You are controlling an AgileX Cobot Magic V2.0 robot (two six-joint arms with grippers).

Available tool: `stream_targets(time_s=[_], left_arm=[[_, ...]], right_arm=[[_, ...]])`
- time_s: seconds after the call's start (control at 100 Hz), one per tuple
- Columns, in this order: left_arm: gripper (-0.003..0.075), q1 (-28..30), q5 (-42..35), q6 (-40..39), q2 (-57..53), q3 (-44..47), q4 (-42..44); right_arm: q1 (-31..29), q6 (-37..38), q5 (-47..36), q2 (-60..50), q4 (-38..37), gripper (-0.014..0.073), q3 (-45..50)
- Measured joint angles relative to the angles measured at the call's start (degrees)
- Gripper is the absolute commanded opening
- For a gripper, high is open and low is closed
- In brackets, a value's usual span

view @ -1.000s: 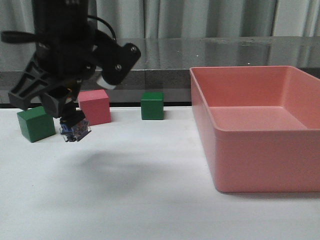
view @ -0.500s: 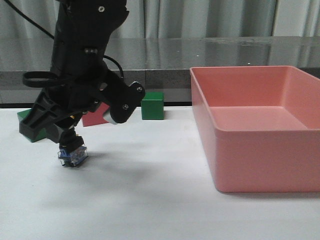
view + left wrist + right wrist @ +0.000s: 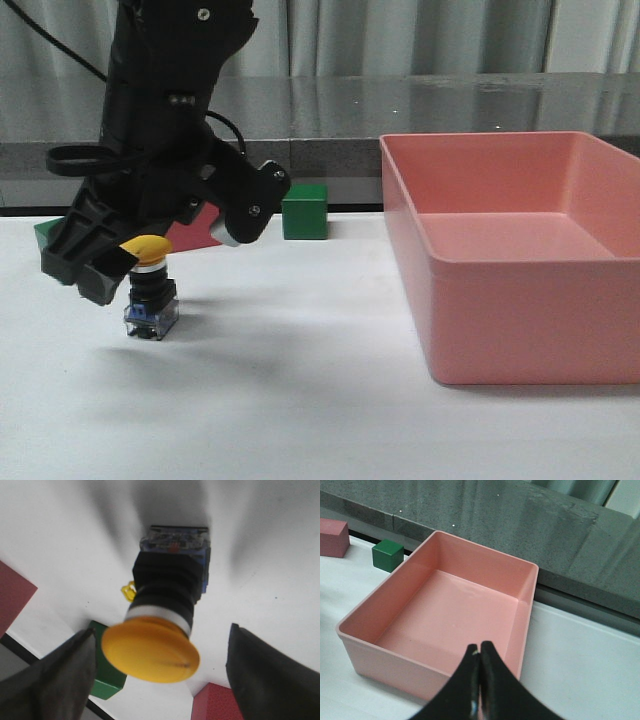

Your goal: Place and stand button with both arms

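The left hand point(image 3: 130, 265) has just opened wide and released the button point(image 3: 150, 290), which now stands upright on the bench point(image 3: 300, 400), yellow cap up. The right hand point(image 3: 479, 680) is closed and empty. Standing seems done.

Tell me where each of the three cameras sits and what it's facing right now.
Front view: looks forward over the table at the button, standing upright; left arm and its open left gripper show.
Left wrist view: sits above the button, looking down between open jaws.
Right wrist view: sits in front of the empty pink bin, looking forward and down at it; shut right gripper shows.
Shared: front and right wrist views both catch the bin and a green cube.
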Motion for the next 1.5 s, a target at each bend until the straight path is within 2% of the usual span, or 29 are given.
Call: stream_targets(time_s=[0.12,0.21,0.33,0.46,0.57,0.7,0.86,1.03,1.17,1.31,1.5], left_arm=[[0.0512,0.2,2.7,-0.6,-2.4,0.0,0.0],[0.045,1.3,4.7,-1.3,-5.0,0.0,-0.1],[0.0261,4.1,5.5,-7.4,-9.0,0.0,-0.5],[-0.0017,8.4,6.0,-19.8,-14.2,0.0,-0.9],[-0.002,13.0,6.3,-25.3,-19.0,0.0,-4.2],[-0.002,19.9,6.2,-27.7,-25.3,0.0,-14.5],[-0.002,25.6,-2.9,-27.7,-37.1,5.2,-24.9],[-0.002,26.6,-17.3,-30.0,-52.9,17.7,-28.5],[-0.002,26.6,-25.3,-33.6,-66.6,29.8,-28.9],[-0.002,26.6,-29.6,-36.0,-80.0,41.2,-29.0],[-0.002,26.6,-31.1,-36.9,-96.8,53.7,-29.7]], right_arm=[[0.0,0.0,0.0,0.0,0.0,-0.0061,0.0],[0.0,0.0,0.0,0.0,0.0,-0.0061,0.0],[0.0,0.0,0.0,0.0,0.0,-0.0061,0.0],[0.0,0.1,0.0,0.0,0.0,-0.0061,0.0],[0.0,0.1,0.0,0.0,0.0,-0.0061,0.0],[0.0,0.1,0.0,0.0,0.0,-0.0061,0.0],[0.0,0.1,0.0,0.0,0.0,-0.0061,0.0],[0.0,0.1,0.0,0.0,0.0,-0.0061,0.0],[0.0,0.1,0.0,0.0,0.0,-0.0061,0.0],[0.0,0.1,0.0,0.0,0.0,-0.0061,0.0],[0.0,0.1,0.0,0.0,0.0,-0.0061,0.0]])
